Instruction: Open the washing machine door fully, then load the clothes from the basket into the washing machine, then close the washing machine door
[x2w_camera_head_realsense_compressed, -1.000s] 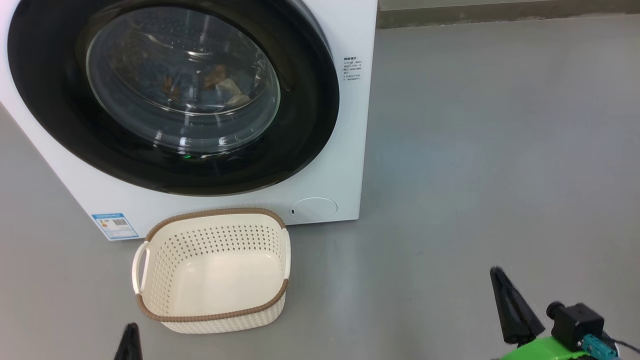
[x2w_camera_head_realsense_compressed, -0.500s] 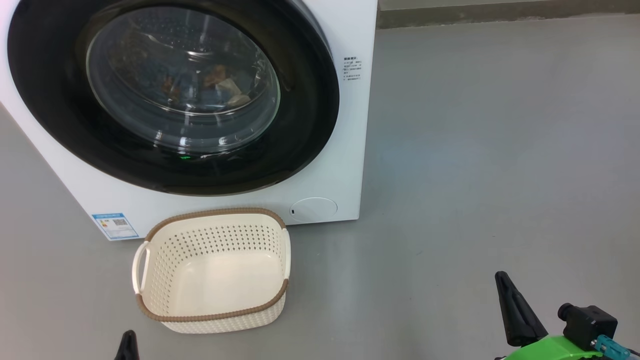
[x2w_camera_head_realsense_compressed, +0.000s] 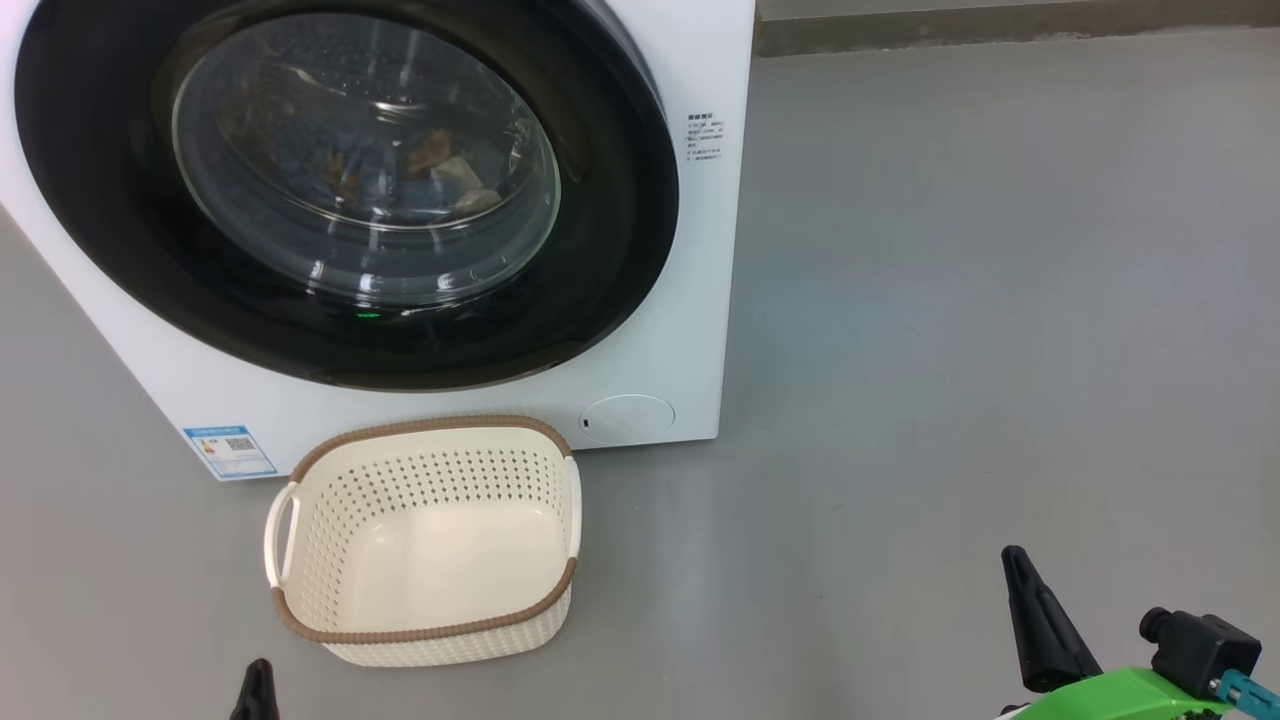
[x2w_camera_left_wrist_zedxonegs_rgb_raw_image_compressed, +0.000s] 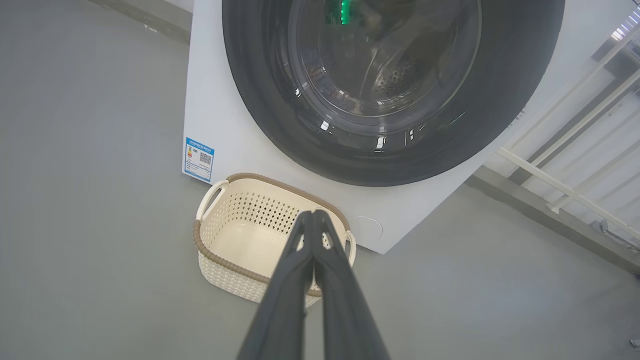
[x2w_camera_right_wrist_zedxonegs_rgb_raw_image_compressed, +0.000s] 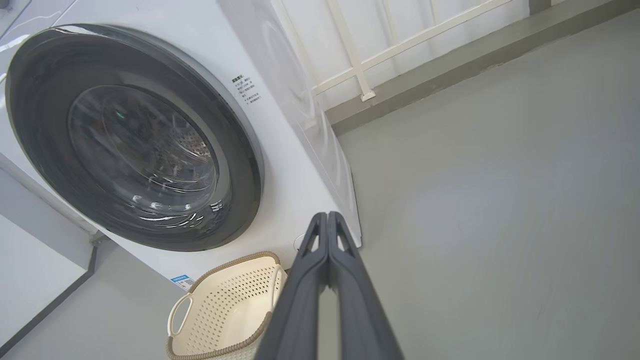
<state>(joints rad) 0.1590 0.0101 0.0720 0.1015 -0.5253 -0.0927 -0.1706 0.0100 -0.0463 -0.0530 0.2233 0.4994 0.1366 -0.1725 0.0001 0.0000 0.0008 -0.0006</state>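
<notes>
Right of washing machine (x2w_camera_head_realsense_compressed: 705, 260) and basket (x2w_camera_head_realsense_compressed: 450, 650), wide floor (x2w_camera_head_realsense_compressed: 950, 330).

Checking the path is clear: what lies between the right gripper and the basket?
Bare grey floor lies between the right gripper and the basket, as the head view shows.

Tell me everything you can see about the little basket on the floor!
The basket is a small cream plastic tub, rectangular with rounded corners. Rows of little holes dot its walls, a brown woven-look band runs round its rim, and a loop handle sticks out at each short end. It stands upright and empty on the grey floor, right before the white washing machine, under its round black door. Whether it touches the machine is unclear.
</notes>
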